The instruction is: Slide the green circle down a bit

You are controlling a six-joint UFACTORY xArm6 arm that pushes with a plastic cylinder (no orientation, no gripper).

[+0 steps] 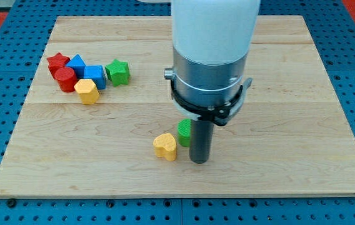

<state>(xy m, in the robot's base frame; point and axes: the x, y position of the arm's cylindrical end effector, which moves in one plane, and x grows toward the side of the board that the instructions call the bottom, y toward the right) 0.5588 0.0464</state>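
Observation:
The green circle [184, 132] sits near the middle of the wooden board [290, 94], partly hidden behind my rod. My tip [199, 161] rests on the board just right of and slightly below the green circle, close to or touching it. A yellow heart [165, 146] lies just left of and below the green circle.
A cluster sits at the view's upper left: a red star [57, 61], a red cylinder [65, 79], a blue triangle-like block [76, 63], a blue cube [94, 75], a yellow hexagon-like block [87, 91] and a green star-like block [118, 72]. Blue pegboard surrounds the board.

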